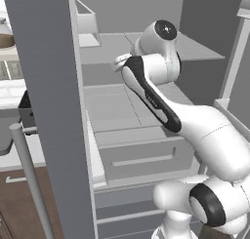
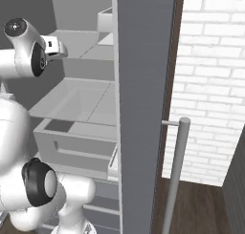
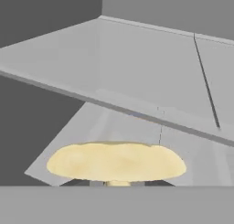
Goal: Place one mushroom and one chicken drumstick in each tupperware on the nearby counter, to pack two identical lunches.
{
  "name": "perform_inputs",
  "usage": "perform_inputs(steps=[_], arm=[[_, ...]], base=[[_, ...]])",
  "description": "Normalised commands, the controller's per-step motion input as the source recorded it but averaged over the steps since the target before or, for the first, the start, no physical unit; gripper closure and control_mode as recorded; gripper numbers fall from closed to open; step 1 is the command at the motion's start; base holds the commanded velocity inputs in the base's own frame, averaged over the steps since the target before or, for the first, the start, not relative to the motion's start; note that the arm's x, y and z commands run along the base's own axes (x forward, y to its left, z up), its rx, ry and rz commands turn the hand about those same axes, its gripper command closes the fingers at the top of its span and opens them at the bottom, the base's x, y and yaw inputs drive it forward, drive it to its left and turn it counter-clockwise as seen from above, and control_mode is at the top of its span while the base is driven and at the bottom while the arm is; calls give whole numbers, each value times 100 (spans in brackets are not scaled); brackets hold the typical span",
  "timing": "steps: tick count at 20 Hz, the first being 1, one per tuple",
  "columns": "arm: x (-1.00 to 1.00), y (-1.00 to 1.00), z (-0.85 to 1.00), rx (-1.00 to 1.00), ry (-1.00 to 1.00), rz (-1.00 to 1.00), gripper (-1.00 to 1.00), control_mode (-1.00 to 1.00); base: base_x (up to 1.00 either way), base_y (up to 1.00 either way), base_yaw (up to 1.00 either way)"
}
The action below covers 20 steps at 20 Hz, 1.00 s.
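Observation:
A beige mushroom fills the bottom of the hand view, cap up and pale stem just showing beneath. My gripper is shut on it, with one dark fingertip on each side of the stem. The hand is inside an open fridge, above its grey shelves, and the same hand shows from the other side. A strip of the pale counter lies left of the fridge door. The chicken drumstick and the tupperware are out of view.
The open grey fridge door with its bar handle stands close on the left. A fridge drawer sits under the shelves. A black toaster stands on the counter. A second door panel and a brick wall close the right.

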Motion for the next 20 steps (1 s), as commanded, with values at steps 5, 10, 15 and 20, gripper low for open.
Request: perform_inputs(steps=[5, 10, 15, 20], arm=[[-100, -64, 0, 3, -1, -19, 100, -100], [-100, -71, -6, 0, -1, -12, 100, -100], [-100, -58, -15, 0, 0, -11, 100, -100], [-80, -21, -23, 0, 0, -2, 100, 100]], base=[[0, 0, 0], [0, 0, 0], [0, 0, 0], [-20, 0, 0]])
